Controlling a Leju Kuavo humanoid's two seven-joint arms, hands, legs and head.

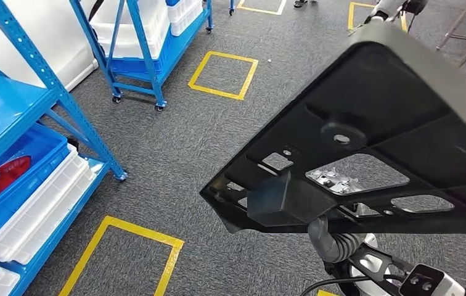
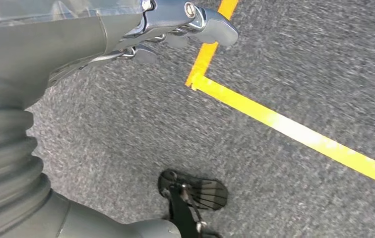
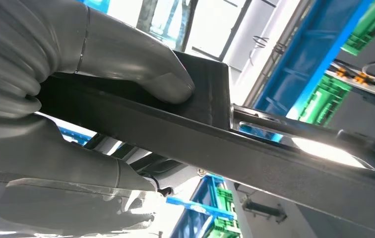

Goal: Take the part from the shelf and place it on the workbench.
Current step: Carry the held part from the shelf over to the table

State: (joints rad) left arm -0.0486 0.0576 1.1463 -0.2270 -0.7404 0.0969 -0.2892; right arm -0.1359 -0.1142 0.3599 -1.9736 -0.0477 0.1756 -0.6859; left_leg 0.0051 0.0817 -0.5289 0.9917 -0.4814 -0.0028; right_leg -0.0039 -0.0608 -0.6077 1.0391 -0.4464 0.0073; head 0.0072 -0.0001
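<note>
Black moulded part (image 1: 397, 123), cut off at the frame edge, hides most of the right hand (image 3: 76, 99) clamped on its rim; left hand (image 2: 175, 29) hangs with fingers apart.

Grey carpet floor (image 1: 175, 142) marked with yellow tape squares (image 1: 223, 75), blue shelving racks (image 1: 45, 111) holding white bins (image 1: 39, 209).

Black part (image 1: 397, 123) — flat perforated panel, tilted, gripped.

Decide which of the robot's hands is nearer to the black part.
Right. The right hand grips the black part, thumb pressed on it. The left hand hangs over the carpet, apart from it.
</note>
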